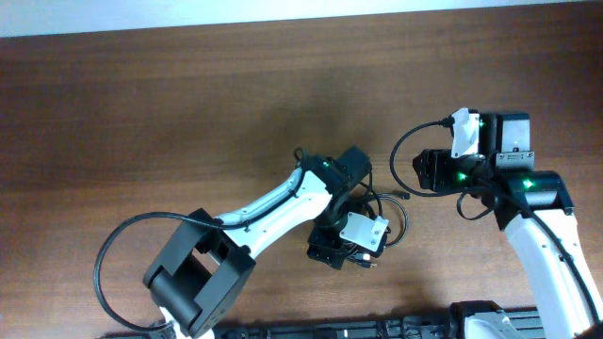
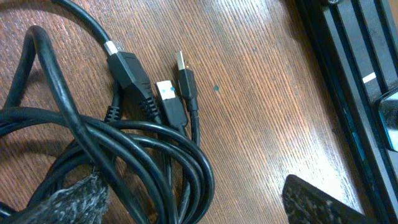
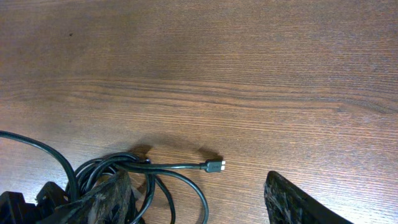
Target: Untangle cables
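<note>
1. Brown wood-grain table (image 1: pixel 188 113) from edge to edge, with a pale strip of wall (image 1: pixel 283 14) along the far side.
2. Down at the middle, a touch right and near: the cables (image 1: pixel 384 209), a black heap of loops, largely buried under the left gripper (image 1: pixel 341 250) from overhead.
3. Hard to count strands from up there, and hard to separate the thin cords from the thick wire (image 1: pixel 105 268) looping off the left arm.
4. Closer in, from the left wrist: left fingers (image 2: pixel 68 199) spread wide, one over the bundle at lower left, the other over bare wood at lower right. Both cut off by the frame edge. Pinching nothing.
5. Three plug ends side by side beyond the coil: a chunky moulded plug (image 2: pixel 127 68), a flat USB plug (image 2: pixel 165 92) with a white tongue, a slim gold-tipped plug (image 2: pixel 181 62). All lying lengthwise toward the top of that view, tips away from the coil.
6. Dark rail (image 2: pixel 348 93) closing off the right side there.
7. And over to the right gripper (image 1: pixel 419 172), just right of the heap: right fingers (image 3: pixel 298 202) parted, only the tips in frame, bare wood and several cable strands between them. Gripping nothing.
8. One loose strand running out of the heap, ending in a small silver-tipped plug (image 3: pixel 216 165). Long axis left to right in the right wrist view, tip pointing right.
</note>
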`<state>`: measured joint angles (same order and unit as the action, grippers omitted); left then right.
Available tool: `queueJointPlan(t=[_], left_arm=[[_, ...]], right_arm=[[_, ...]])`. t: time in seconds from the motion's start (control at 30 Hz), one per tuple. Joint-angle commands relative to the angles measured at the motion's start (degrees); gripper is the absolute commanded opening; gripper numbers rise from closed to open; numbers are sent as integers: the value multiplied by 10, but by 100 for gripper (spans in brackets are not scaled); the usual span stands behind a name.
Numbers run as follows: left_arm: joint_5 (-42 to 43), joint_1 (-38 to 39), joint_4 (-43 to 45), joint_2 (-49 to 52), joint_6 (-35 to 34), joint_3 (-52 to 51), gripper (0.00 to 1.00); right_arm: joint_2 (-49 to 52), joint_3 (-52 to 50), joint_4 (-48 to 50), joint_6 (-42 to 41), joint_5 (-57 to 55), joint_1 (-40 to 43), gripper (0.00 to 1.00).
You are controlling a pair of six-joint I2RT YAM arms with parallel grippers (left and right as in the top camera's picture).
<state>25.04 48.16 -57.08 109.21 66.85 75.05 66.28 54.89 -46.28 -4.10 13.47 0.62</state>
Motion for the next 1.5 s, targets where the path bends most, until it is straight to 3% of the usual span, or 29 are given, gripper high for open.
queueJointPlan(t=[0.0,0.2,0.33,0.4,0.47,0.5,0.53,0.77,0.87,0.97,1.07,1.1,1.47], left_arm=[[11,0,5,7,9,-14,88],[26,1,29,7,9,-43,89],[26,1,49,7,9,-46,84],[26,1,54,7,7,-46,72],[26,1,54,7,7,-46,54],[26,1,54,7,7,-46,40],[26,1,54,7,6,-46,37],[26,1,54,7,-6,-47,56],[26,1,54,15,-6,-48,58],[26,1,56,40,-6,-48,54],[38,1,59,52,-15,-48,30],[43,1,59,52,-17,-47,28],[71,-2,59,51,-31,-37,32]], right_arm=[[2,1,2,5,-6,2,67],[2,1,2,5,-6,2,67],[2,1,2,5,-6,2,67],[2,1,2,5,-6,2,67],[2,1,2,5,-6,2,67],[2,1,2,5,-6,2,67],[2,1,2,5,-6,2,67],[2,1,2,5,-6,2,67],[2,1,2,5,-6,2,67],[2,1,2,5,-6,2,67],[2,1,2,5,-6,2,67],[2,1,2,5,-6,2,67],[2,1,1,5,-4,2,67]])
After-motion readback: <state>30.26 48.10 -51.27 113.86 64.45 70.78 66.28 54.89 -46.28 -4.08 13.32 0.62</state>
